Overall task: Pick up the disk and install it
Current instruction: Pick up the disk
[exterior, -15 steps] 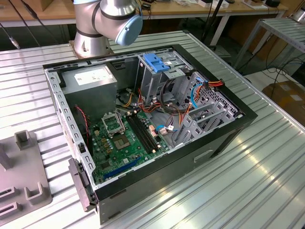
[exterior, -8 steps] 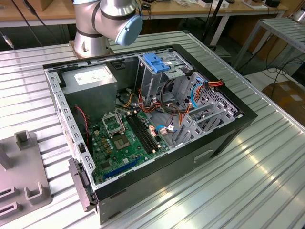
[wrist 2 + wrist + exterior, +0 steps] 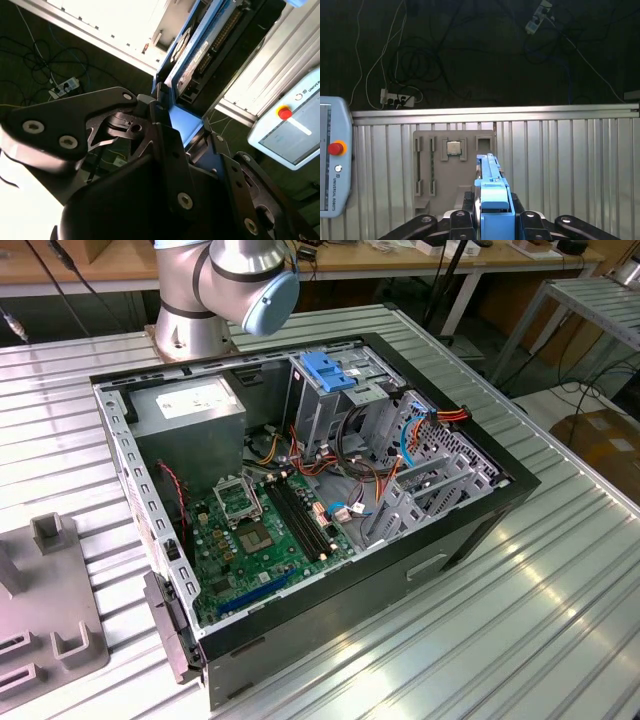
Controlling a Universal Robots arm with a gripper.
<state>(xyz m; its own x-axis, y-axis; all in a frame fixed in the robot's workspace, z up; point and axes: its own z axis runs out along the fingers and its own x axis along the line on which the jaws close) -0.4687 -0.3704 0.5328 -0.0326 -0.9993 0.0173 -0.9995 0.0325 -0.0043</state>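
Note:
In both wrist views my gripper [image 3: 493, 216] [image 3: 176, 131] is shut on the disk [image 3: 492, 182] [image 3: 202, 50]. The disk is held edge-on, its bright blue carrier rail clamped between the black fingers. Its dark body and connector edge stick out beyond the fingers in the second wrist view. It hangs above the ribbed metal table [image 3: 560, 165], off the surface. In the exterior view the open computer case [image 3: 470, 530] lies on the table, with grey metal drive bays [image 3: 430, 480] at its far right corner.
Inside the case are a green motherboard [image 3: 260, 530], a grey power supply box [image 3: 190, 410], a light-blue latch block [image 3: 330, 370] and loose cables [image 3: 370, 455]. A grey fixture plate [image 3: 452, 175] [image 3: 45, 600] holds a chip [image 3: 453, 148]. A teach pendant [image 3: 332, 160] lies beside it. The arm's base [image 3: 215, 290] stands behind the case.

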